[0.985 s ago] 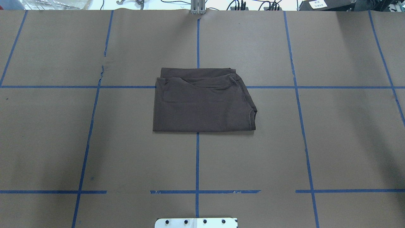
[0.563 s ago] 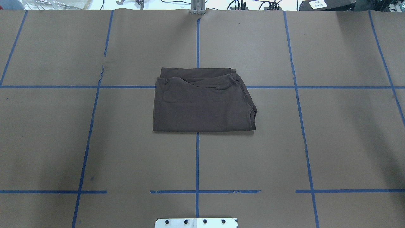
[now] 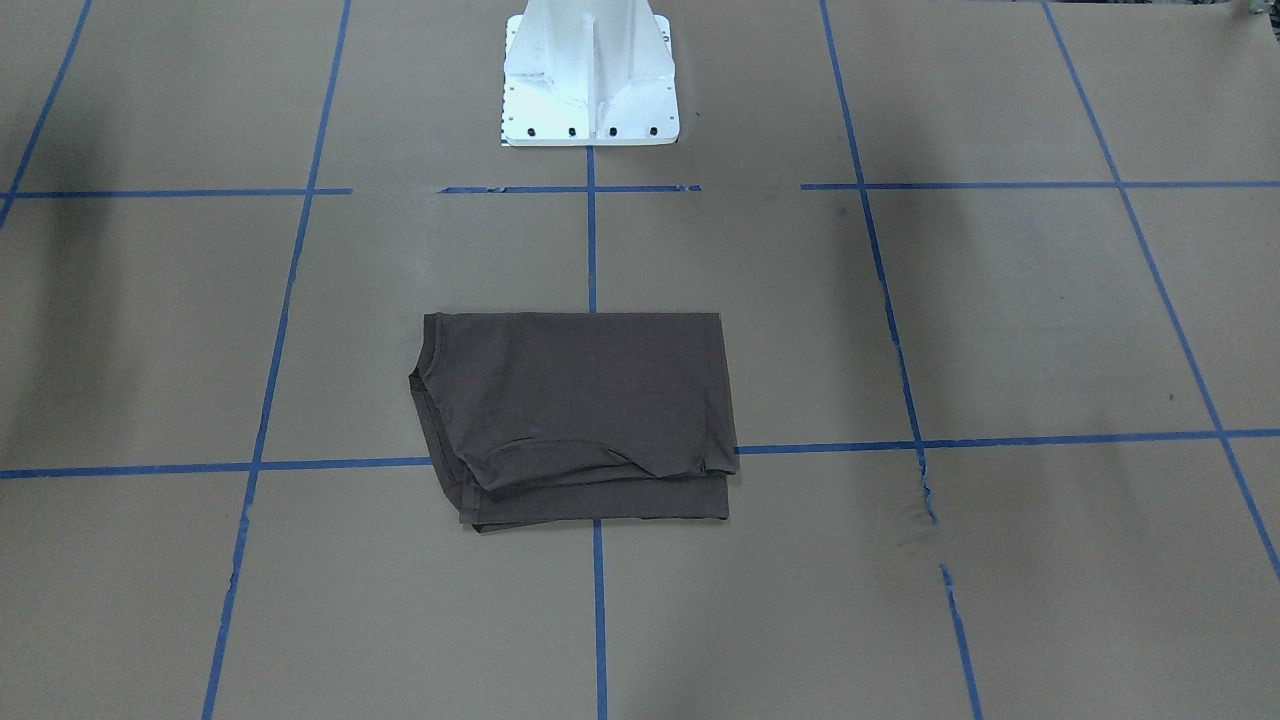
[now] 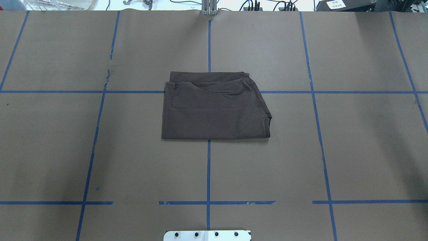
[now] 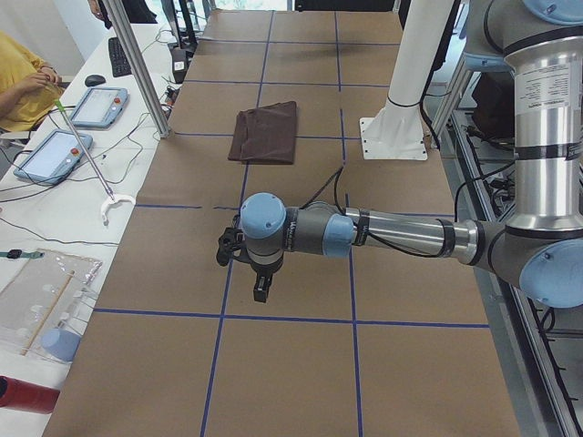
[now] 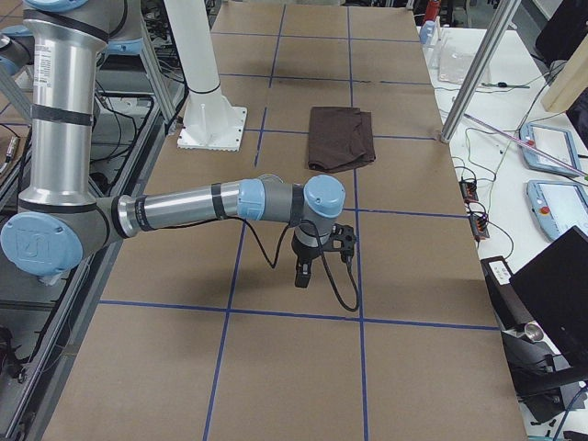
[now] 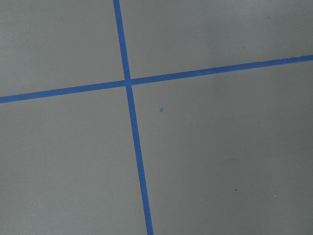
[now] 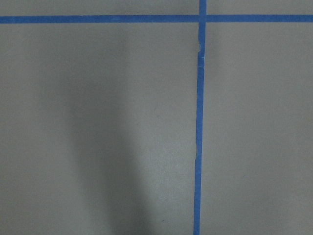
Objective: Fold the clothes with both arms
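The left gripper [image 5: 261, 289] and right gripper [image 6: 301, 275] show only from the table's ends, too small to tell how their jaws stand. The folded T-shirt [image 4: 214, 113] hides its inner layers. A seated person [image 5: 20, 86] is cut off by the view's edge.

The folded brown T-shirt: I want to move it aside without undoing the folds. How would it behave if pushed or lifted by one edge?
Probably floppy: the T-shirt lies flat in thin stacked layers, so lifted by one edge it would likely droop and unfold. Pushed, its offset top layer would likely wrinkle before the stack slides on the table paper.
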Controlling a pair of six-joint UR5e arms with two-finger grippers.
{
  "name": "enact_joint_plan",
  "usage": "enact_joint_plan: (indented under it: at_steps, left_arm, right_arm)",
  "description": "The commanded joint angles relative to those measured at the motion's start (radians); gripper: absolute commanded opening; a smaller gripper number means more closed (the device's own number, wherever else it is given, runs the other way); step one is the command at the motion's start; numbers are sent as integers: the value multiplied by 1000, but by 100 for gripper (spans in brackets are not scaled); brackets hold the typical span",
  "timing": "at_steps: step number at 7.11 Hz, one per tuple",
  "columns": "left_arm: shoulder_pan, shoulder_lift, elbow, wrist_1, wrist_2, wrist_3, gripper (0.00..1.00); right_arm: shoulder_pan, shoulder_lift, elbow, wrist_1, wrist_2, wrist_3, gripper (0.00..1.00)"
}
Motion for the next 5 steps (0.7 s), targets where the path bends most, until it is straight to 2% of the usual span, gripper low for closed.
enact_joint_plan:
  at_steps: [1,3,5]
  left_arm:
    - [-1,4,-9,5,-2,2,100]
    - [-1,5,-8,3,-7,5,100]
    - [1,0,-3,3,-3,9,100]
  right_arm:
    - [-1,13,4,2,6,4,100]
    - [0,6,3,70,6,8,100]
    - [0,4,3,72,6,10,100]
